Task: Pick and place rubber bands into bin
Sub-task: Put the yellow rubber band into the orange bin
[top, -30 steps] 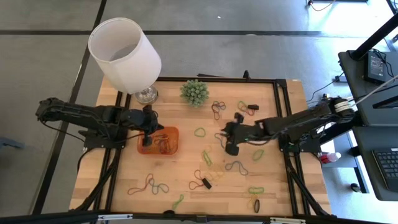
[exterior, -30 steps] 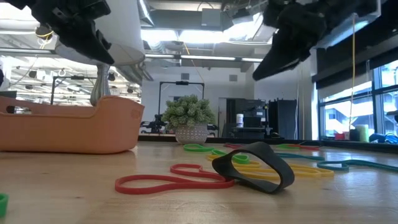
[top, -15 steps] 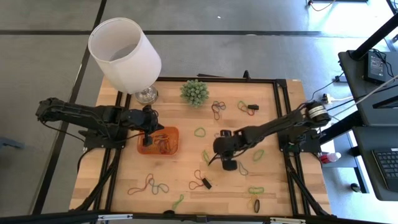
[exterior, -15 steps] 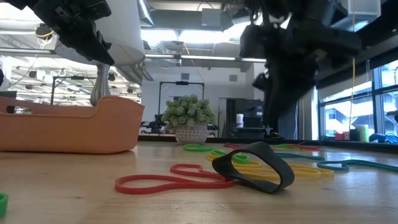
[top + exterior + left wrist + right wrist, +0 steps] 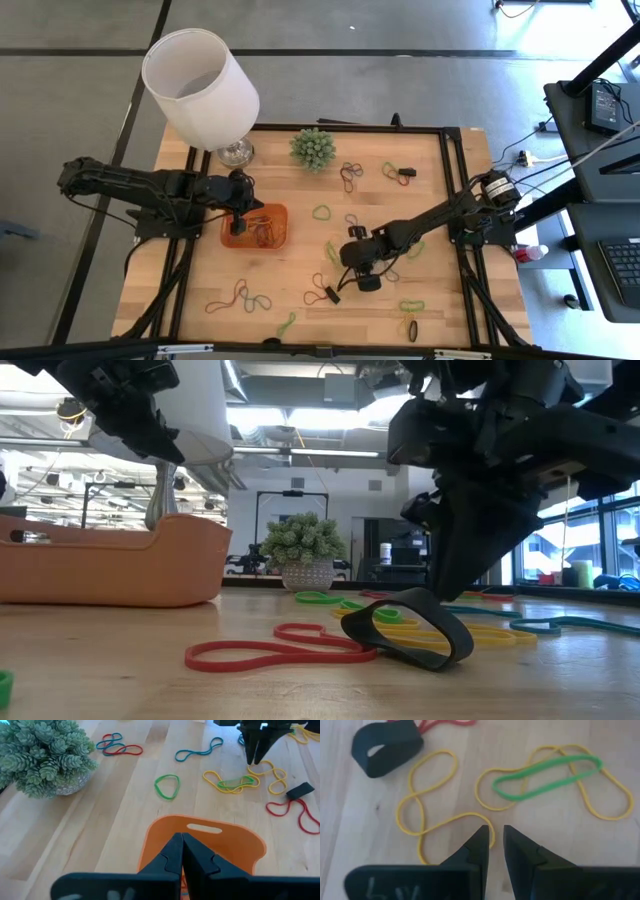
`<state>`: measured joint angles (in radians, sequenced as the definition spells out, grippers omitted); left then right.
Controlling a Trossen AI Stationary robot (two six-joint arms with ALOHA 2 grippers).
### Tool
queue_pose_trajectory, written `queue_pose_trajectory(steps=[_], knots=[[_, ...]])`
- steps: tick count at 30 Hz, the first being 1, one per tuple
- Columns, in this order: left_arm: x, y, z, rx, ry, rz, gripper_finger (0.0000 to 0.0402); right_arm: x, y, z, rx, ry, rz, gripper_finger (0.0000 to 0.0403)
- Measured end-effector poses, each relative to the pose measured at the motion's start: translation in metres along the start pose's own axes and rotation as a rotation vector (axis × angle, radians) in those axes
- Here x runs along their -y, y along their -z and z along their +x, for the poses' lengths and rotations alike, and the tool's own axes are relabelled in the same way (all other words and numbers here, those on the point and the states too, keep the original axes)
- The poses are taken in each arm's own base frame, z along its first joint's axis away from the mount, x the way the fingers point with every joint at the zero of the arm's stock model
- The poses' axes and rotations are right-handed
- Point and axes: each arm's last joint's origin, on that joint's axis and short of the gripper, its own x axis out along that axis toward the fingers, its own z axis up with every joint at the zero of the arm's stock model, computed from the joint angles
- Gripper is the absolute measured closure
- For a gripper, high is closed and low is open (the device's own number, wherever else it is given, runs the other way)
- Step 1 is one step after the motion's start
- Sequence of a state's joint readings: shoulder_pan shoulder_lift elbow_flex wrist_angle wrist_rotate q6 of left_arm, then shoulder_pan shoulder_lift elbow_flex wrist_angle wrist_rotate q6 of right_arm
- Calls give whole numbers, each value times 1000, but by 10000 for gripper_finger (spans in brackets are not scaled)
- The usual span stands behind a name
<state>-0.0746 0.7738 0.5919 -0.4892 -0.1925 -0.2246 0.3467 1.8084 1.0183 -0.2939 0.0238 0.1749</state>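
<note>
The orange bin (image 5: 277, 238) sits left of the table's middle with several rubber bands (image 5: 260, 230) inside. My left gripper (image 5: 238, 215) hovers shut above the bin's rim (image 5: 220, 827), holding nothing. My right gripper (image 5: 345, 262) points down at the table near its middle, open by a narrow gap (image 5: 493, 836). Its fingertips stand on either side of a strand of a yellow band (image 5: 435, 795). A green band (image 5: 545, 777) lies across another yellow loop, and a wide black band (image 5: 385, 745) lies close by on the wood (image 5: 410, 625). My right gripper comes from above, pointing down, with one strand of the yellow band (image 5: 489, 826) running into the gap between its fingertips. Whether the fingers touch that strand cannot be told. The band lies flat on the table.
A lamp with a large white shade (image 5: 200, 88) and a spiky green plant (image 5: 313, 148) stand at the far edge. More bands lie scattered: red ones (image 5: 270, 650), several near the near edge (image 5: 240, 298) (image 5: 410, 315), and some at the far right (image 5: 397, 172).
My right gripper has moved from right of the table's middle toward the near edge and a little left, and has come down to the yellow bands beside the black band. The bands have stayed where they were.
</note>
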Motion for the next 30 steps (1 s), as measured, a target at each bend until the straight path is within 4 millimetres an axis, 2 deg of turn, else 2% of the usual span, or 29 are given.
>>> queue_pose_trajectory(steps=[22,30], knots=[[0,0,0,0,0,2,398,-1,1,0,2,7,-35,341],[0,0,0,0,0,2,398,0,8,23,-32,19,-83,340]])
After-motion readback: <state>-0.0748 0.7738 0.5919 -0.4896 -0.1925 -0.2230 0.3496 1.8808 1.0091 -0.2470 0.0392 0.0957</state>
